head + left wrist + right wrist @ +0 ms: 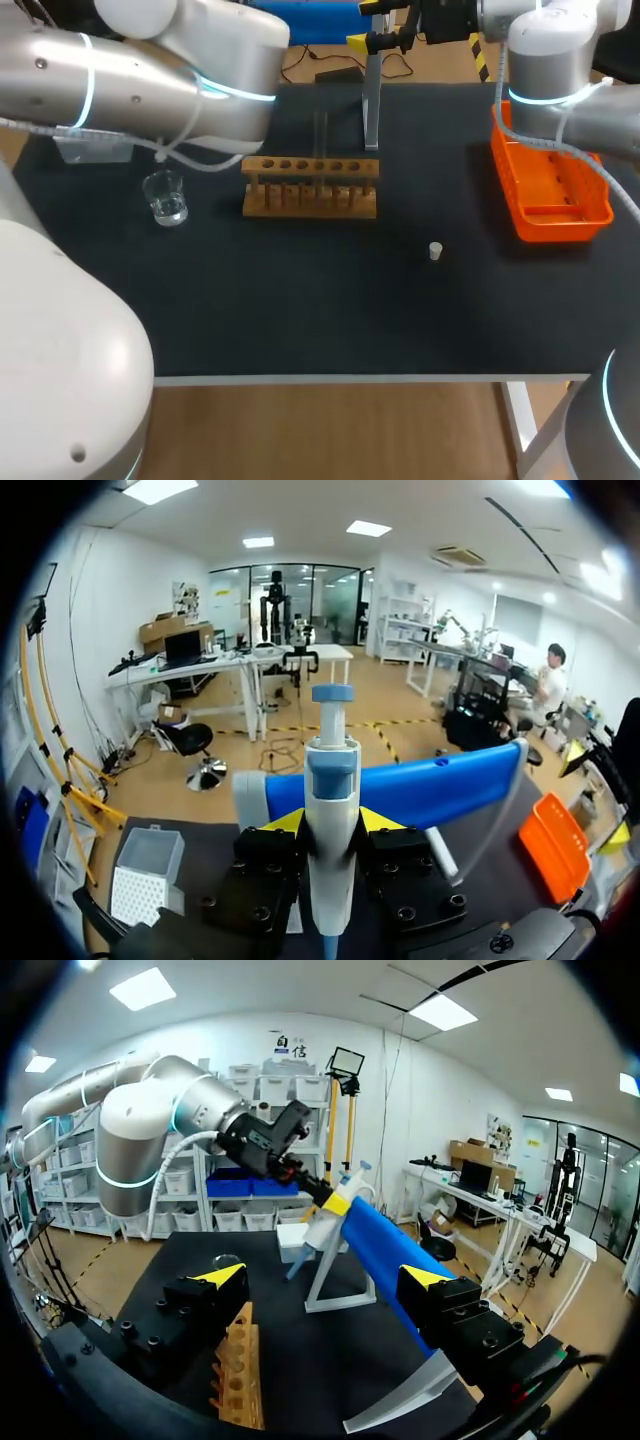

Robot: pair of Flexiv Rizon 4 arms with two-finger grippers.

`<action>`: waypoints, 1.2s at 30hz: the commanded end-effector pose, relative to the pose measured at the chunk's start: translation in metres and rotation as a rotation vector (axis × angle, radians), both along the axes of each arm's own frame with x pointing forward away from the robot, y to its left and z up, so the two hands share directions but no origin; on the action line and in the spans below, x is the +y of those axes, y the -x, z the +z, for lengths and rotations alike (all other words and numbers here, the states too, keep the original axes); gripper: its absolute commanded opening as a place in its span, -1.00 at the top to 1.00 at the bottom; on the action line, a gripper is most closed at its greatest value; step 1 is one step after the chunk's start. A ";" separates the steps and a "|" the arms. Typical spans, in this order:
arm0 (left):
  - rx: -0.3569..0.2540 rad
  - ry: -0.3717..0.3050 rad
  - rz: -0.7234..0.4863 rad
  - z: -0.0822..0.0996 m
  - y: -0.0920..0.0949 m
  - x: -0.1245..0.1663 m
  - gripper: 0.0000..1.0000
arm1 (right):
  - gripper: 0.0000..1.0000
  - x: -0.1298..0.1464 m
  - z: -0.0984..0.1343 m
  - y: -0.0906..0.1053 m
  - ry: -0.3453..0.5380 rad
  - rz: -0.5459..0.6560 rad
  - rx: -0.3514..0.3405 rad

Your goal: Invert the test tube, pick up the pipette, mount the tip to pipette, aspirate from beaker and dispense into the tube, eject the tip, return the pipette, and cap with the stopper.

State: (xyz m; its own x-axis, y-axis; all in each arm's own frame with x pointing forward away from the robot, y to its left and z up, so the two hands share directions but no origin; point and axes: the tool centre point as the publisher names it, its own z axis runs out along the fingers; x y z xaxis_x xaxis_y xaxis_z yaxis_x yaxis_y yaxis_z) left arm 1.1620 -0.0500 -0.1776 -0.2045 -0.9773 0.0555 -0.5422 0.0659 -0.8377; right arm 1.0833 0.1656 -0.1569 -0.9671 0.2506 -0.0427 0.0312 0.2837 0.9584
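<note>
Closest in, seen from the left wrist, the left pincer (330,822) pinches the white and blue pipette (331,770). The pipette stands upright with a yellow-tipped finger pressed to each side, and its lower end runs out of sight below the fingers. Just behind it a long blue holder (440,785) slants across. A white tip box (145,872) sits on the black counter (300,310) off to one side of this pincer. Its dotted face shows, but what it holds cannot be seen. From overhead, a small glass beaker (165,197) stands toward the counter's left, holding what looks like a little clear liquid, the level hard to judge. A wooden rack (310,187) with a row of holes sits mid-counter. A faint clear test tube (321,150) seems to rise from a middle hole, too thin and glassy to be sure of. A small white stopper (436,251) lies alone to the rack's right, well apart from it. An orange tray (555,195) sits at the right edge, its far end covered by the right arm (555,60). From the right wrist, the right pincer (325,1278) is spread wide and grips nothing. It hangs above one end of the rack, with the blue holder slanting up ahead of it.
</note>
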 end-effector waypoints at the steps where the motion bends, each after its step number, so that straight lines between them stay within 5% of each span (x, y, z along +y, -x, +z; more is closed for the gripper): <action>1: 0.012 -0.012 0.014 0.001 -0.005 -0.002 1.00 | -1.00 -0.001 0.001 -0.001 0.004 0.004 0.003; 30: 0.079 -0.014 0.027 -0.028 -0.010 -0.006 1.00 | -1.00 -0.001 0.001 -0.001 0.004 0.004 0.003; 31: 0.079 -0.014 0.028 -0.029 -0.010 -0.006 0.59 | -1.00 -0.001 0.001 -0.001 0.004 0.004 0.003; 32: 0.081 -0.012 0.032 -0.029 -0.010 -0.006 -0.08 | -1.00 -0.001 0.001 -0.001 0.004 0.004 0.003; 33: 0.080 -0.009 0.033 -0.029 -0.010 -0.006 -1.00 | -1.00 -0.001 0.001 -0.001 0.004 0.004 0.003; 36: 0.080 -0.004 0.034 -0.030 -0.008 -0.007 -1.00 | -1.00 -0.001 0.001 -0.001 0.004 0.004 0.003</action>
